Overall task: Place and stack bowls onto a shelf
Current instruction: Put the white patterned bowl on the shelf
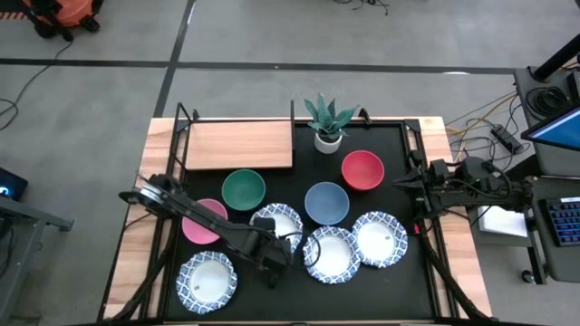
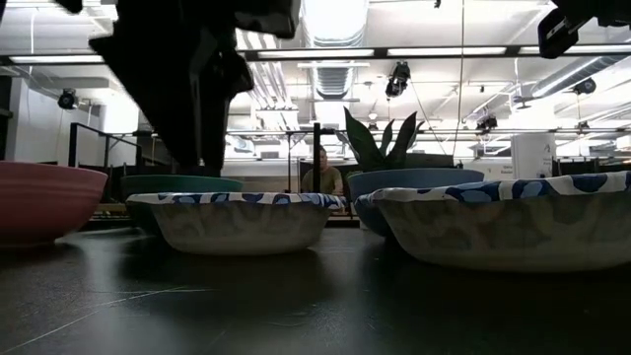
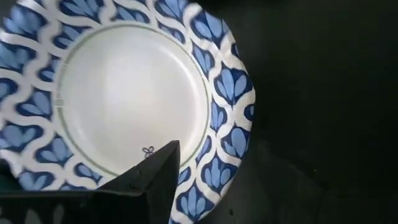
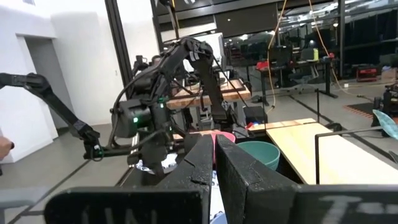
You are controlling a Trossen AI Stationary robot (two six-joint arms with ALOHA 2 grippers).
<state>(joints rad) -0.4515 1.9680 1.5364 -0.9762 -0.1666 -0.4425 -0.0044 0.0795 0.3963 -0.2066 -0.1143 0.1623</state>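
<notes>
Over the white blue-patterned bowl [image 1: 277, 223] mid-tabletop, we see our left gripper [image 1: 269, 264] hovering (its grip we cannot tell); the right gripper [image 4: 213, 152], fingers together, waits at the right edge. Light-wood shelf [image 1: 239, 145] sits rear-left.

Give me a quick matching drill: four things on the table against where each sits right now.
Things:
1. green bowl
2. red bowl
3. pink bowl
4. shelf

Places:
A. partly under the left arm
B. just in front of the shelf
C. far left of the table, nothing on it
D. next to the potted plant, on the right arm's side

Pairs: 1-B, 2-D, 3-A, 4-C
</notes>
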